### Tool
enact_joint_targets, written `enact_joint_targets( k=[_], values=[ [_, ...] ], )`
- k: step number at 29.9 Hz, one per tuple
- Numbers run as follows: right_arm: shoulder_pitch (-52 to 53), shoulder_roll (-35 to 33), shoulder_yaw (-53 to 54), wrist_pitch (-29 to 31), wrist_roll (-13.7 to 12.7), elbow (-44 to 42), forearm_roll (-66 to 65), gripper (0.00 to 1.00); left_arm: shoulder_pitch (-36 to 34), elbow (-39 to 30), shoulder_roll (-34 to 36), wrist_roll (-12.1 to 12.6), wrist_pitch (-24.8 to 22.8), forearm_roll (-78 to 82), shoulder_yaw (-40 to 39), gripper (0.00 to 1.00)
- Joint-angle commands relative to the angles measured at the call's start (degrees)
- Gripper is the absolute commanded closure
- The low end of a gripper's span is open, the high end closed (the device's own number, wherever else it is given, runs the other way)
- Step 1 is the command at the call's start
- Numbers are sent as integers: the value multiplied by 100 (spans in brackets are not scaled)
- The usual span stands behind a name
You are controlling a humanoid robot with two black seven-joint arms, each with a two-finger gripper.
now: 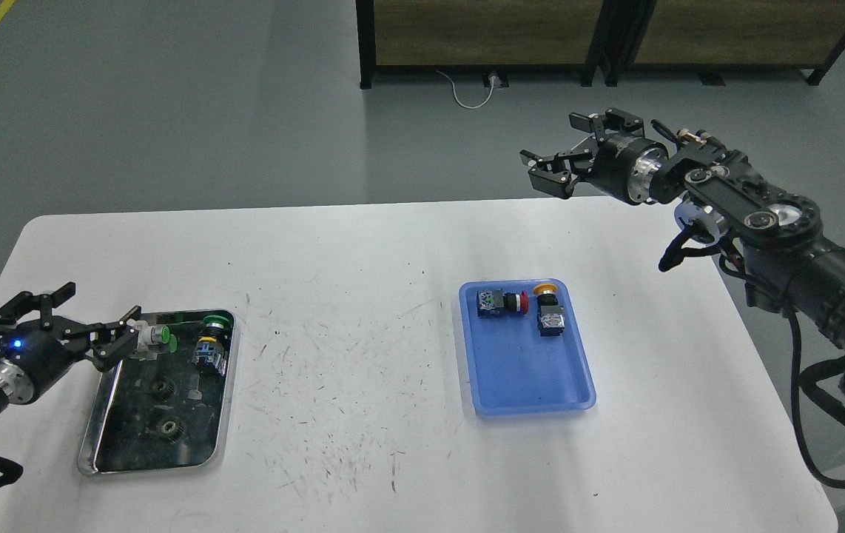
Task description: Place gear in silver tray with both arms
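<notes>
White scratched tabletop (363,355) on a grey floor (171,104).
The silver tray (93,437) holds two gears (163,389); left end effector (75,314) and right end effector (567,148) are both open, holding nothing.

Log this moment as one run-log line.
left gripper: open, at silver tray | right gripper: open, raised | silver tray: two gears, two switches | blue tray: two switches
</notes>
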Motion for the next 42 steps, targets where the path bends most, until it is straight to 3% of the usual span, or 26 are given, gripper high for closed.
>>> enact_joint_targets(
  k=[1, 9, 21, 27, 33, 42],
  values=[
    [-8, -155, 316, -484, 37, -1, 66, 1, -739, 36, 3, 357, -49, -10, -10, 2],
    [18, -419, 958, -679, 55, -615, 576, 1, -1742, 238, -365, 665, -120, -193, -18, 2],
    [326, -595, 1512, -644, 99, -1003, 1068, 1, -2902, 1248, -1130, 1034, -375, -1231, -27, 3],
    [466, -507, 1442, -688, 81, -1047, 1095, 1, -3324, 2540, -2000, 1087, -383, -1328, -273, 3],
    [510, -489, 1302, -705, 90, -1047, 1068, 1, -3448, 2576, -2045, 1087, -673, -1328, -528, 2],
    [853, -252, 1074, -1233, 90, -1100, 1068, 1, -3465, 2568, -2202, 1079, -577, -1328, -563, 2]
  ],
)
